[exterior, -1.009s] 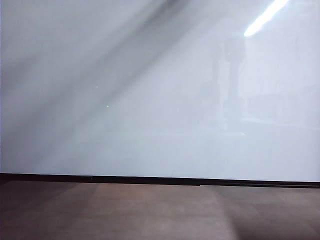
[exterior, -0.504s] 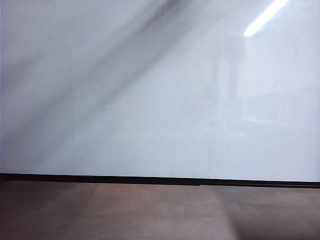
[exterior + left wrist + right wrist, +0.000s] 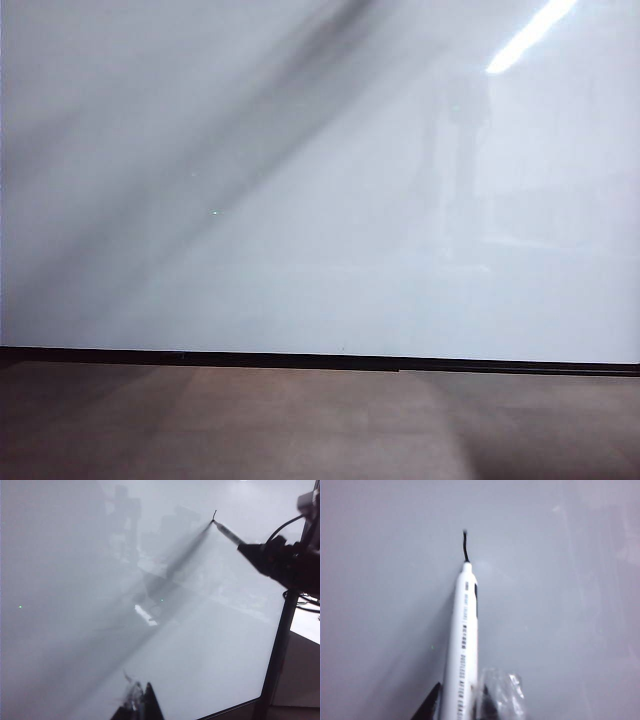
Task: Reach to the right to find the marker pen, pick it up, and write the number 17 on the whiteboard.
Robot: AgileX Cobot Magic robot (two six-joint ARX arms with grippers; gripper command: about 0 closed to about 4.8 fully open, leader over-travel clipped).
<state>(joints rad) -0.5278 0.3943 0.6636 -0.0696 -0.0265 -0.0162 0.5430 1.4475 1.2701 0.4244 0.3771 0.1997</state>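
The right pincer grips the marker pen, its tip touching the whiteboard beside a short black stroke, while the left pincer hangs near the board, state unclear.

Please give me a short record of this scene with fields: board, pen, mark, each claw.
board: white whiteboard, glossy, upright
pen: white marker, tip on the board
mark: short black stroke at the tip; no full digit yet
right claw: shut on marker, up at the board
left claw: low near the board, holds nothing; open or shut unclear
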